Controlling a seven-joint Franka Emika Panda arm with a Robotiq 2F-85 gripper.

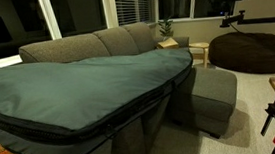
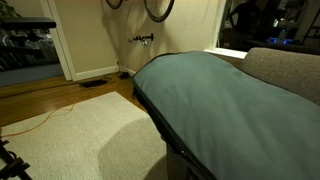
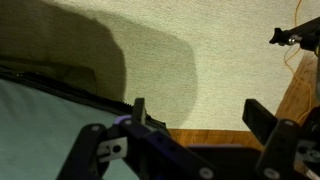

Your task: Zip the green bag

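Wrist view: one pincer (image 3: 200,118) shows at the bottom edge. Its two fingers (image 3: 139,112) are spread apart, with nothing held and only pale rug (image 3: 200,50) and wood floor between them. One teal-green bag (image 3: 40,135) fills the lower corner on the picture's left of the pincer. Its one dark zipper band (image 3: 60,84) slants down to just beside the nearer finger; whether they touch cannot be told. Beyond the other finger lies a strip of wood floor (image 3: 300,95).

In an exterior view, the one bag (image 1: 78,87) lies flat across one grey sofa (image 1: 124,38), with the zipper band (image 1: 102,128) along its front edge. One brown beanbag (image 1: 250,47) sits well apart from them.

In an exterior view, the bag (image 2: 215,100) rests on the sofa (image 2: 285,70), its edge above the rug (image 2: 80,135). One orange cable (image 2: 40,120) trails over the floor (image 2: 40,98).
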